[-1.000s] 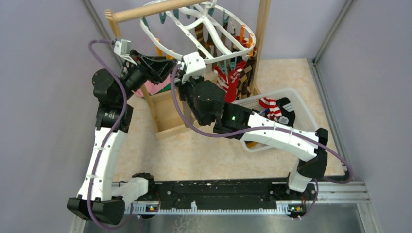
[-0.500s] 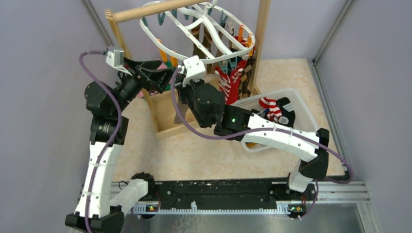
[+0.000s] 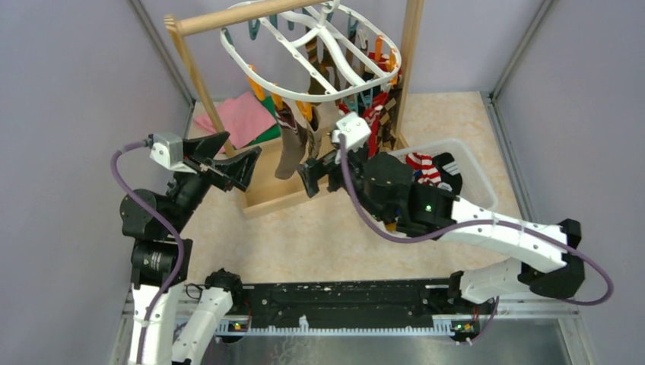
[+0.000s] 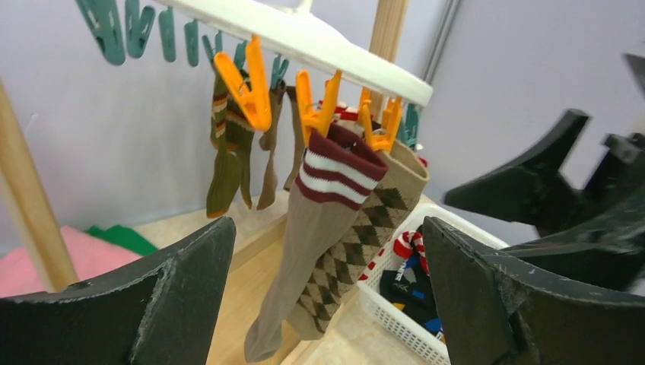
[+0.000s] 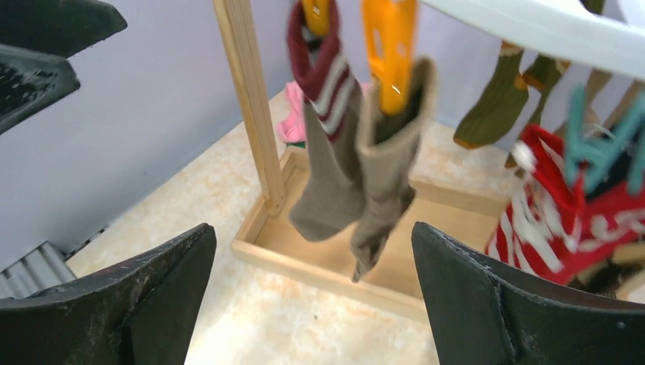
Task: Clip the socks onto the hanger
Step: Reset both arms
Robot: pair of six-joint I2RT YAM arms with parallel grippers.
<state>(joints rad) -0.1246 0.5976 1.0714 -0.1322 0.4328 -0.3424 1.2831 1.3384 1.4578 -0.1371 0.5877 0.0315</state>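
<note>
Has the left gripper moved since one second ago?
Yes. The left gripper has drawn back from the hanger, toward the arm bases, and is now left of the wooden rack's base.
</note>
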